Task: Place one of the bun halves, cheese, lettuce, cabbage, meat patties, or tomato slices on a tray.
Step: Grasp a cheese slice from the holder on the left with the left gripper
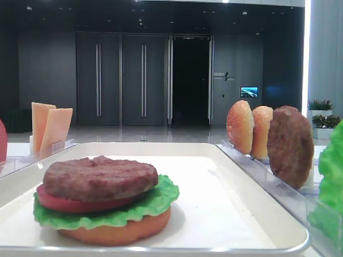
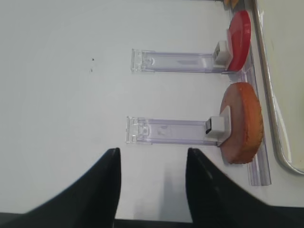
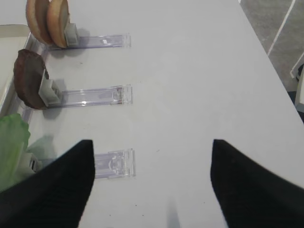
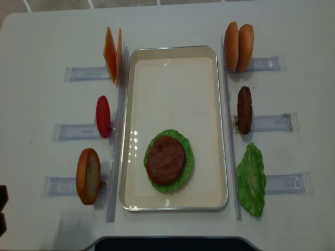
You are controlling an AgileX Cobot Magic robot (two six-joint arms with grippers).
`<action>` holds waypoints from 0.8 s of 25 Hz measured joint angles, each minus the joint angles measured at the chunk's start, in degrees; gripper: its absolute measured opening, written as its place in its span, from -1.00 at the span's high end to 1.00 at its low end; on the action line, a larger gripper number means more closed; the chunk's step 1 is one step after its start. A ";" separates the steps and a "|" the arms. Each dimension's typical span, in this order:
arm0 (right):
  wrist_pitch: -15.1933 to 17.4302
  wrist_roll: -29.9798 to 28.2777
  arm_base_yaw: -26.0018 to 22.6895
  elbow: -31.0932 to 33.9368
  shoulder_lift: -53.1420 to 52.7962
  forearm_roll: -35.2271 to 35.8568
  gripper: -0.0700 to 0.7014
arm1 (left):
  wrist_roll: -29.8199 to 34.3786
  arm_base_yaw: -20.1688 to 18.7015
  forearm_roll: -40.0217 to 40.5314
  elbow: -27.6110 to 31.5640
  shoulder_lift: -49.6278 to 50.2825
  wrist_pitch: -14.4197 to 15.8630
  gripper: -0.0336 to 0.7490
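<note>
**On the tray: half-built burger, both grippers sitting empty**

On the white tray (image 4: 172,94), toward its near end, a stack is sitting: bun half (image 1: 115,229) at the bottom, then lettuce (image 1: 155,203), a tomato slice (image 1: 69,202) and a meat patty (image 1: 100,178) on top. Rest of the tray is showing bare white.

L side of the tray, in clear racks: two cheese slices (image 4: 112,54) standing upright at the far end, a red tomato slice (image 4: 103,116) in the middle, a bun half (image 4: 88,175) at the near end. R side: two bun halves (image 4: 238,46) standing together at the far end, a spare patty (image 4: 244,110) on edge in the middle, a lettuce leaf (image 4: 252,179) at the near end.

Left gripper (image 2: 152,185) is hovering over bare table w/ jaws apart, nothing between them; the near bun half (image 2: 242,122) is lying just ahead and to the R of its fingers, not touching.

Right gripper (image 3: 151,183) is also hanging w/ jaws wide apart and empty, over the table beside the nearest rack (image 3: 114,164); the lettuce leaf is sitting off to its L, the patty and bun pair farther ahead, well apart from the fingers.
</note>
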 joint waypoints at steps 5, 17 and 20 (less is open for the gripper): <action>0.00 0.00 0.00 0.00 0.00 0.00 -0.52 | 0.04 0.00 0.20 -2.31 5.06 0.11 0.03; 0.00 0.00 0.00 0.00 0.00 0.00 -0.52 | -1.30 0.00 0.20 -4.38 17.81 0.30 0.03; 0.00 0.00 0.00 0.00 0.00 0.00 -0.52 | -2.00 0.00 0.20 -5.64 21.57 0.68 0.03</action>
